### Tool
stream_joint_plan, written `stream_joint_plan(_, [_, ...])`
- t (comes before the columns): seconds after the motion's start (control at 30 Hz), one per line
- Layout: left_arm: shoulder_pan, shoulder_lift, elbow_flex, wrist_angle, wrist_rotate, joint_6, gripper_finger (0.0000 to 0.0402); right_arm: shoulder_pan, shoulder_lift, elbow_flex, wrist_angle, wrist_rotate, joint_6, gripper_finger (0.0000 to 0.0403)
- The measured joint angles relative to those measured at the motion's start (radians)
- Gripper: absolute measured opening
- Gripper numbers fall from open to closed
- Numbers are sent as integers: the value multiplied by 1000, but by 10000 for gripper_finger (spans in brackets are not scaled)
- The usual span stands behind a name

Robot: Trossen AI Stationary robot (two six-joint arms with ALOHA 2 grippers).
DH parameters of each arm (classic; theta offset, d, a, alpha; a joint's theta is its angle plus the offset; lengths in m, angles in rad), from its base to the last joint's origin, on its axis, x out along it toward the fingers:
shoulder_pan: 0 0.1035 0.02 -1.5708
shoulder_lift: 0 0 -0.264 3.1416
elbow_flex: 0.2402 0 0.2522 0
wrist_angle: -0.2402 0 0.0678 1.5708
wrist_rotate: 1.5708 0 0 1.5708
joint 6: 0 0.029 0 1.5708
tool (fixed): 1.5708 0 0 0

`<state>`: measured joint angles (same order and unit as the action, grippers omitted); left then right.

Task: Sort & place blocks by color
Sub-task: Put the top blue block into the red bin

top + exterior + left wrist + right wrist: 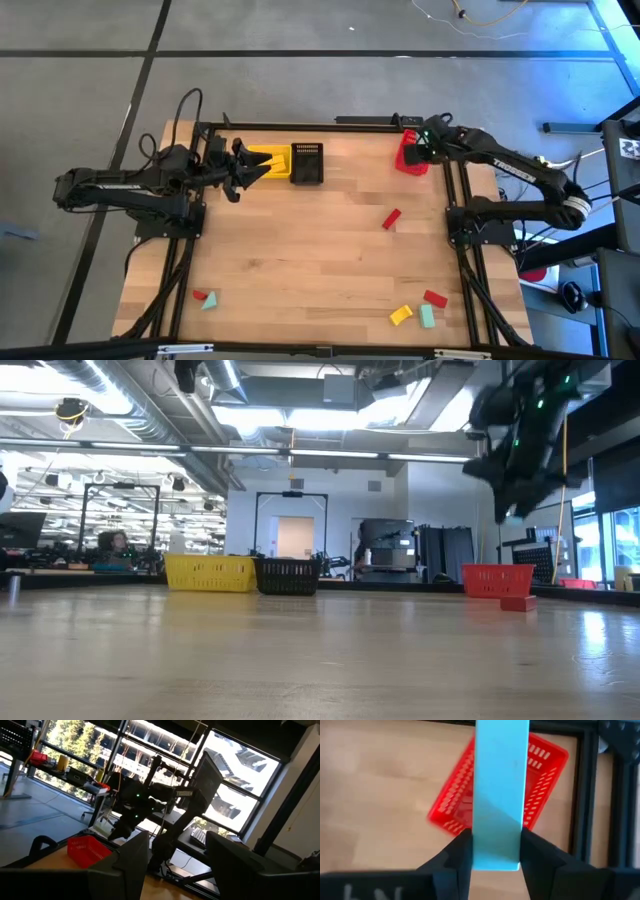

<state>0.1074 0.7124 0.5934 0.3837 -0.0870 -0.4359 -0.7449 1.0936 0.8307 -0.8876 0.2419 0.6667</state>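
Observation:
My right gripper (pixel 497 847) is shut on a pale teal bar block (pixel 500 780) and hangs above the red basket (pixel 470 805), which stands at the table's far right (pixel 408 158). My left gripper (pixel 240 170) is open, empty and raised by the yellow basket (pixel 270 160). Its fingers (pixel 135 855) point across at the red basket (pixel 87 851). Loose blocks lie flat on the table. One red block (pixel 391 219) is mid-right. A yellow (pixel 401 315), a teal (pixel 427 316) and a red block (pixel 435 298) are near right. A red and a teal block (pixel 205 298) are near left. My right gripper pinches the teal bar near one end (pixel 499 842) between its two fingers (pixel 461 852), which press on the bar's two long sides. The fingers point down from above. The bar is lifted clear over the red basket, and its free end runs out past the fingertips.
A black basket (pixel 306 163) stands beside the yellow one at the far edge, also seen in the low view (pixel 288 575). Dark frame rails (pixel 455 200) run along the table's sides. The wooden middle (pixel 300 250) holds nothing between the blocks.

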Motion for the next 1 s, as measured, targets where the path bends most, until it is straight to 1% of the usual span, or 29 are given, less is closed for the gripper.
stream_joint_plan(0.1, [0, 0, 0, 0, -1, -1, 188, -74, 69, -21, 73, -49, -26, 128])
stream_joint_plan(0.27, [-1, 0, 0, -1, 27, -1, 188, -153, 209, -36, 157, -55, -90, 128])
stream_joint_plan(0.33, [-1, 0, 0, -1, 28, -2, 188, -186, 270, -45, 168, -61, -93, 128])
stream_joint_plan(0.47, [-1, 0, 0, -1, 27, -3, 188, -222, 352, -65, 243, -114, -69, 128])
stream_joint_plan(0.53, [-1, 0, 0, -1, 26, -7, 188, -221, 369, -65, 285, -114, -65, 128])
stream_joint_plan(0.6, [-1, 0, 0, -4, 26, -7, 188, -220, 378, -62, 335, -142, -58, 128])
stream_joint_plan(0.83, [-1, 0, 0, -4, 19, -7, 188, -220, 379, -63, 333, -149, -44, 129])
stream_joint_plan(0.87, [-1, 0, 0, -4, 19, -7, 188, -220, 379, -63, 330, -149, -43, 139])
stream_joint_plan(0.9, [-1, 0, 0, -4, 19, -7, 188, -220, 378, -63, 327, -149, -43, 157])
stream_joint_plan(1.0, [-1, 0, 0, -4, 19, -7, 188, -220, 359, -63, 307, -149, -45, 227])
